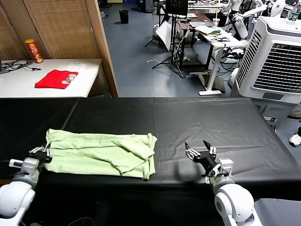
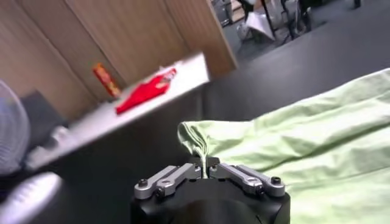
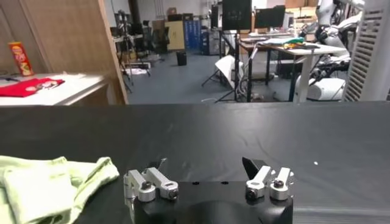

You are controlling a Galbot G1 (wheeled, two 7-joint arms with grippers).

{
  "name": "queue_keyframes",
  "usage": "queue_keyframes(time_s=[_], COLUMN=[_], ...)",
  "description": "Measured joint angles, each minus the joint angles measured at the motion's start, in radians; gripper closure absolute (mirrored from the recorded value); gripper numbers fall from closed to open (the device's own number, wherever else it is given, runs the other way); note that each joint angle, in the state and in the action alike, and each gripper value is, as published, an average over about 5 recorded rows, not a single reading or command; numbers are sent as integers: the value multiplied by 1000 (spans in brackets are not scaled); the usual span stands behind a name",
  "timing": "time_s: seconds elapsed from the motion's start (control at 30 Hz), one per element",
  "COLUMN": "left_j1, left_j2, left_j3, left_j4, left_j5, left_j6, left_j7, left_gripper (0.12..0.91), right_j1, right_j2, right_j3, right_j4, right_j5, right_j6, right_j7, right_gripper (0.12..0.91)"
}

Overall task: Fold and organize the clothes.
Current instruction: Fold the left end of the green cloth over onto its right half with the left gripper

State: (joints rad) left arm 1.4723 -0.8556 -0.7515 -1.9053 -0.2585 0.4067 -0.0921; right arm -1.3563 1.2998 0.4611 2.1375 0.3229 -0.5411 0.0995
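One pale green thin-fabric shirt [image 1: 101,153] is lying at the black table's [image 1: 225,120] left edge. One small red folded garment [image 1: 55,78] and one red-and-yellow cylindrical can [image 1: 34,51] are sitting on one white side table [image 1: 89,77].

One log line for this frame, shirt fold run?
left gripper: shut on shirt edge | right gripper: open, off cloth | shirt: partly folded on black table

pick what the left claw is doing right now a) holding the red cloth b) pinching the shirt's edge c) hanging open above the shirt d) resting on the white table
b: the left claw is shut on the edge of the green shirt at its left end on the black table, with a fold of cloth rising from between its tips.
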Motion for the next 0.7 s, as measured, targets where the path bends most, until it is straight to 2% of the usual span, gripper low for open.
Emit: queue_keyframes(time_s=[0.17, 0.43, 0.53, 0.7], left_j1=[-13, -74, -100, -136], left_j2=[-63, -192, -229, -282], left_j3=[69, 252, 312, 390], left_j4=[-102, -235, -264, -279], left_j5=[-106, -330, -389, -422], left_j6=[72, 158, 174, 176], left_j7=[-44, -130, -147, -152], left_gripper=[878, 878, 878, 878], right_j1=[-23, -59, -64, -72], right_j2=[2, 26, 36, 47], right_j3=[25, 55, 54, 52], right_j4=[6, 0, -4, -11], right_j5=[-13, -52, -67, -80], right_j6=[6, 13, 13, 13], right_j7=[-2, -9, -9, -11], right_gripper=[227, 227, 227, 227])
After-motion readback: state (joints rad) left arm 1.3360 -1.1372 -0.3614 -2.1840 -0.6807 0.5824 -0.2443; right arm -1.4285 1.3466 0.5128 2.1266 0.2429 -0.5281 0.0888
